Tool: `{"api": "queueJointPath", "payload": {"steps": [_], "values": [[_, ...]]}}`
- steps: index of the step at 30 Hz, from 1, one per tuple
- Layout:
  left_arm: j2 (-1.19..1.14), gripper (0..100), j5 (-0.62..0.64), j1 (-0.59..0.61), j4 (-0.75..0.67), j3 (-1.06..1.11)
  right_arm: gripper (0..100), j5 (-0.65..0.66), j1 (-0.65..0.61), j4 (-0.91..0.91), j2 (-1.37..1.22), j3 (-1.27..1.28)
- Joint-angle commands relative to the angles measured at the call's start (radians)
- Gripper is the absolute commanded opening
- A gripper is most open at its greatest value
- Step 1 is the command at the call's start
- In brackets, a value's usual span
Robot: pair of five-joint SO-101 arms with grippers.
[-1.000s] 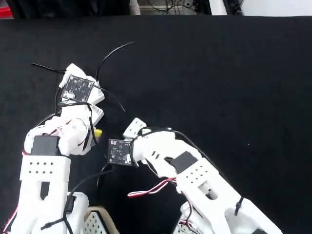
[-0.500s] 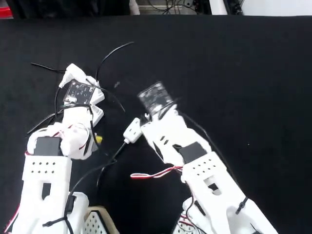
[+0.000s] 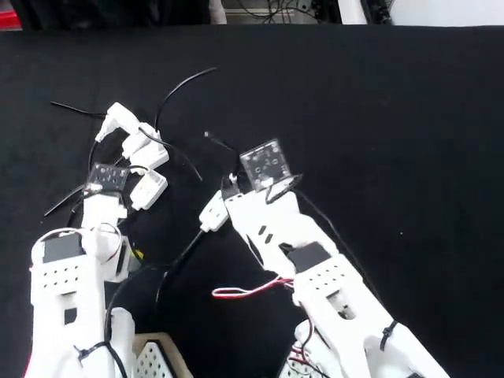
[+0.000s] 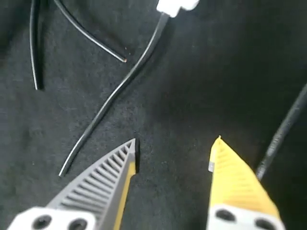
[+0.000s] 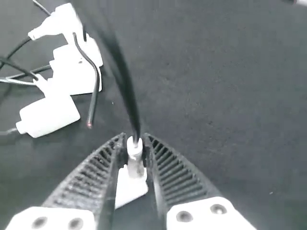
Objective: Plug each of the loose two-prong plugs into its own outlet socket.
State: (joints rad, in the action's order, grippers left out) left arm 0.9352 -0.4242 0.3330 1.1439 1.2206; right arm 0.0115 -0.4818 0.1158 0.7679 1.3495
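My right gripper [image 5: 132, 139] is shut on a white plug [image 5: 130, 178] whose black cable [image 5: 122, 91] sticks out ahead of the fingers. In the high view this arm's camera board [image 3: 265, 164] sits at mid table. Three white plug-and-socket pieces [image 3: 145, 146] with black wires lie in a cluster at the left, seen also in the right wrist view as white blocks [image 5: 75, 67]. Another white plug [image 3: 213, 211] lies beside the right arm, its cable trailing toward the near edge. My left gripper [image 4: 175, 143] hangs open over bare cloth and thin cables, with a white plug [image 4: 175, 5] ahead of it.
The table is covered in black cloth [image 3: 394, 118], wide and bare to the right and far side. Loose black wires [image 3: 183, 83] curl around the left cluster. A red-and-white servo lead [image 3: 248, 290] lies near the right arm's base.
The right arm turned, rose a little and moved slightly toward the far side, carrying its plug. The left arm drew back toward the near edge, uncovering the white pieces.
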Motion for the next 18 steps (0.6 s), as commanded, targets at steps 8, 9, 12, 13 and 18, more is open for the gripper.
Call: {"api": "queueJointPath", "payload": {"steps": [8, 9, 12, 13, 18], "values": [[0.017, 25, -0.014, 0.025, -0.170, 0.130, 1.2, 0.044, -0.014, -0.155, -0.318, -0.107], [0.017, 25, -0.014, 0.025, -0.180, 0.133, 1.2, 0.049, -0.014, -0.155, -0.321, -0.110], [0.017, 25, -0.014, 0.025, -0.187, 0.133, 1.1, 0.104, -0.014, -0.155, -0.297, -0.101], [0.017, 25, -0.014, 0.025, -0.189, 0.133, 1.1, 0.115, -0.014, -0.158, -0.280, -0.087], [0.017, 25, -0.014, 0.025, -0.189, 0.134, 1.1, 0.121, -0.075, -0.160, -0.157, 0.012]]}}
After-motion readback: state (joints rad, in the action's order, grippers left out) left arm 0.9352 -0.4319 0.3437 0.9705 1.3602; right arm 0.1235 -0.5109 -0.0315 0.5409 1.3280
